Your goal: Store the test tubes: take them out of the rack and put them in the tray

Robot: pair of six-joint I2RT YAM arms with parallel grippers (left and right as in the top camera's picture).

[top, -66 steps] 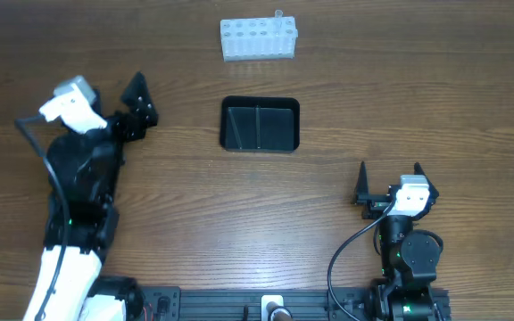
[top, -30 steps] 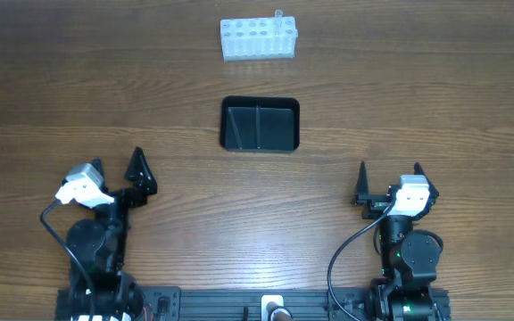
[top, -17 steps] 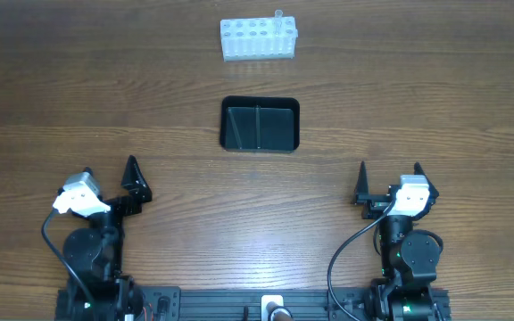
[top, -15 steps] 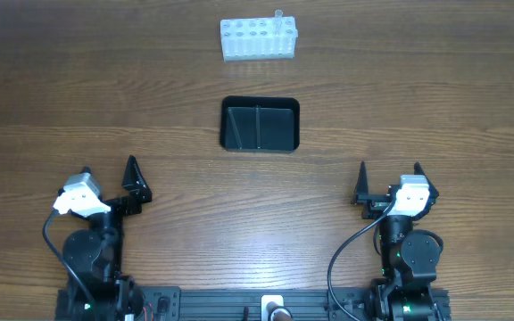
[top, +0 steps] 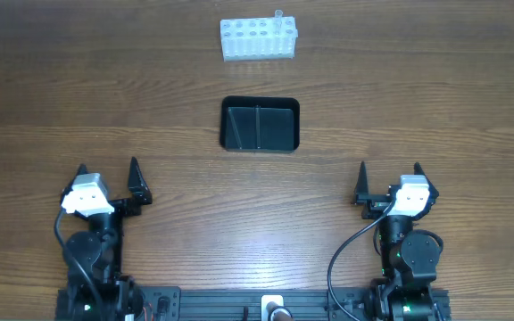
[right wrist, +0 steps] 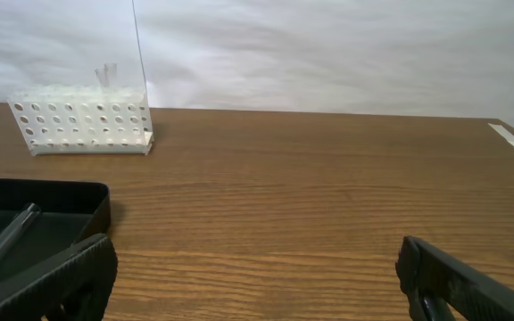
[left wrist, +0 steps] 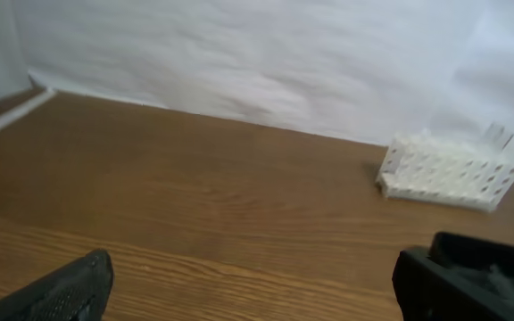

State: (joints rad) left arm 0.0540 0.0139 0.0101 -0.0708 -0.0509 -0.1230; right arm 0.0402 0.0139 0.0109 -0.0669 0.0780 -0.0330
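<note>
The wooden counter (top: 435, 98) leaves a long gap between both arms, low in the top view, and the work near the upper edge. Such a far reach could end off target.

The black tray (top: 223, 125) sits at centre, directly between arms and rack. A low approach could clip its wall and push it. At least one clear tube (right wrist: 7, 236) already lies in it, and a new one let go from too high could knock against it.

The white rack (top: 255, 43), at upper centre, looks light. A pull that is not straight up would probably tilt or drag it.

The left end effector (top: 108, 178) at lower left and the right end effector (top: 389, 183) at lower right both stand spread wide and hold nothing.

One test tube (top: 279, 20) stands at the rack's right end. It is thin and see-through, so an off-centre pinch could let it slip.
</note>
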